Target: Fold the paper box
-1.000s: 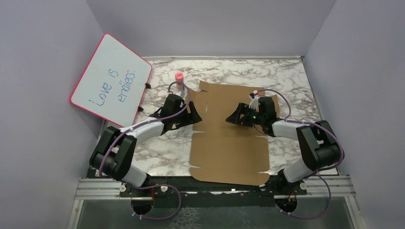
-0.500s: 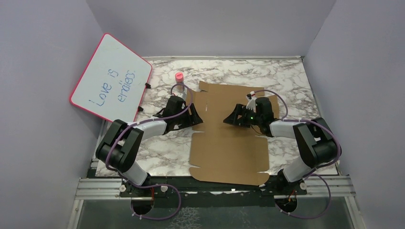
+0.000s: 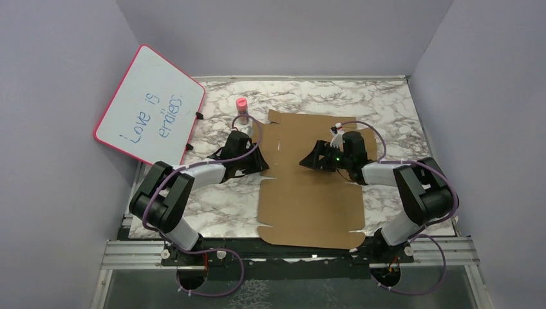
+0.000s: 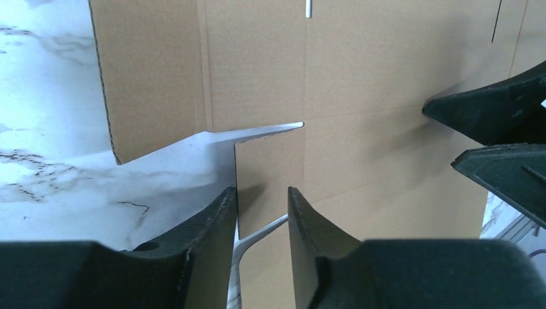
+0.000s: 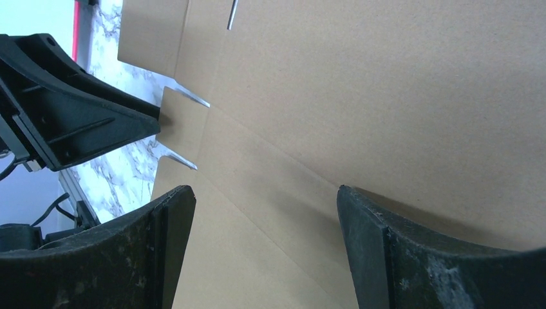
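Observation:
The paper box (image 3: 309,199) is a flat brown cardboard sheet lying unfolded on the marble table; it also shows in the left wrist view (image 4: 386,84) and the right wrist view (image 5: 386,96). My left gripper (image 3: 264,163) is at the sheet's left edge, its jaws (image 4: 263,193) narrowly open over a small tab (image 4: 270,161) between two slits. My right gripper (image 3: 304,161) hovers low over the sheet's middle, jaws (image 5: 265,190) wide open and empty, pointing left toward the left gripper. Each gripper shows in the other's wrist view.
A pink-framed whiteboard (image 3: 151,106) leans against the left wall. A small bottle with a pink cap (image 3: 241,108) stands just beyond the left gripper, near the sheet's far left corner. Purple walls enclose the table (image 3: 386,103) on three sides.
My right gripper has crept a little to the left over the sheet. My left arm's gripper settled slightly nearer at the tab. The sheet has not moved.

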{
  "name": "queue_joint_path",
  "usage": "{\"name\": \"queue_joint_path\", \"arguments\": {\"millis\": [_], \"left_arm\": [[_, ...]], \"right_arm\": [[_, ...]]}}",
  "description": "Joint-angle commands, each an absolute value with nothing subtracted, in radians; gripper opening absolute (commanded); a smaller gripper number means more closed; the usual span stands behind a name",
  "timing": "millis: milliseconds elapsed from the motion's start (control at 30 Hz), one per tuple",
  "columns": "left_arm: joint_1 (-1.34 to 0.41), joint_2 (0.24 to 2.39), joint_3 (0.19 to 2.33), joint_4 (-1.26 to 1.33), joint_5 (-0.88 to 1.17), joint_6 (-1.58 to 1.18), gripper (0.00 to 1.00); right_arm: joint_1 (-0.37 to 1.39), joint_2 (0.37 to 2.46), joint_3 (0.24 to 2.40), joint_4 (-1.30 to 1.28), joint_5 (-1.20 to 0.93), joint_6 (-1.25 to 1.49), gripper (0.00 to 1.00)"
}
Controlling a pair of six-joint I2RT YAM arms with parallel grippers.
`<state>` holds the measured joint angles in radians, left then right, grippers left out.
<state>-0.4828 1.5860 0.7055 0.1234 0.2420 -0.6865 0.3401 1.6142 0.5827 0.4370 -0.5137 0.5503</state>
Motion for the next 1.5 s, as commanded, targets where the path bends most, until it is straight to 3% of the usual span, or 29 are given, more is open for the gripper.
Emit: {"name": "queue_joint_path", "arguments": {"millis": [0,500,933,1167,1467], "left_arm": [[-0.529,1.527,0.718,0.125,0.213,-0.667,0.31],[-0.656,1.515,0.822,0.023,0.042,-0.597,0.10],[-0.794,1.605,0.955,-0.153,-0.207,-0.512,0.01],[-0.797,1.564,1.004,-0.214,-0.280,-0.456,0.05],[-0.739,1.465,1.052,-0.210,-0.268,-0.405,0.37]], "right_arm": [[0.359,1.641,0.589,0.410,-0.487,0.555,0.87],[0.378,1.645,0.584,0.406,-0.450,0.561,0.87],[0.388,1.646,0.591,0.404,-0.437,0.561,0.87],[0.389,1.585,0.650,0.296,-0.392,0.512,0.89],[0.378,1.448,0.762,0.140,-0.212,0.388,0.99]]}}
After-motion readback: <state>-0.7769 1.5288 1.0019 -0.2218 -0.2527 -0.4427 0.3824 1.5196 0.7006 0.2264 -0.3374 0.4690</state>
